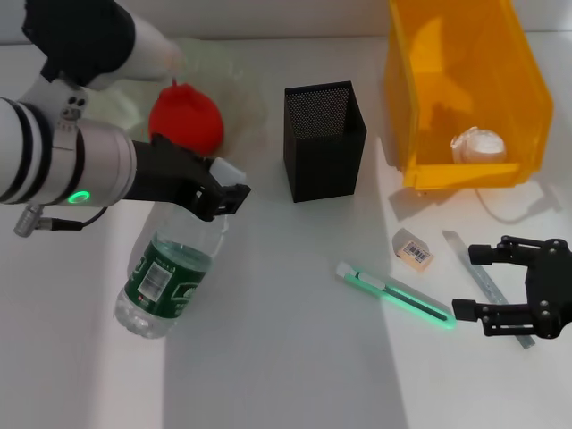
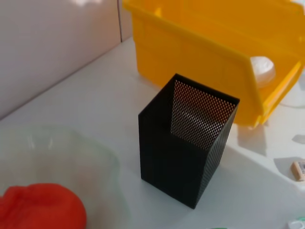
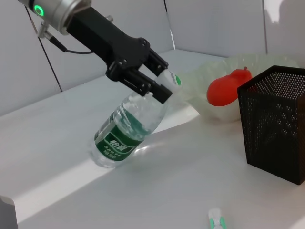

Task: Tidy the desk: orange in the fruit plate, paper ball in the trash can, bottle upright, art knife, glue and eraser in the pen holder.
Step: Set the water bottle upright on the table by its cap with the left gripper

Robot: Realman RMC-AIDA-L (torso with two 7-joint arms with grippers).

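Left pincer [image 1: 223, 192]: clamped on the neck of the clear plastic green-labelled bottle [image 1: 170, 277], which is tilted, base on the white desk [image 1: 286, 357], probably mid-righting.
Bottle place: 7 o'clock of the square black mesh pen holder [image 1: 324, 140].
Right pincer [image 1: 496, 281]: jaws apart, idle at 4 o'clock.
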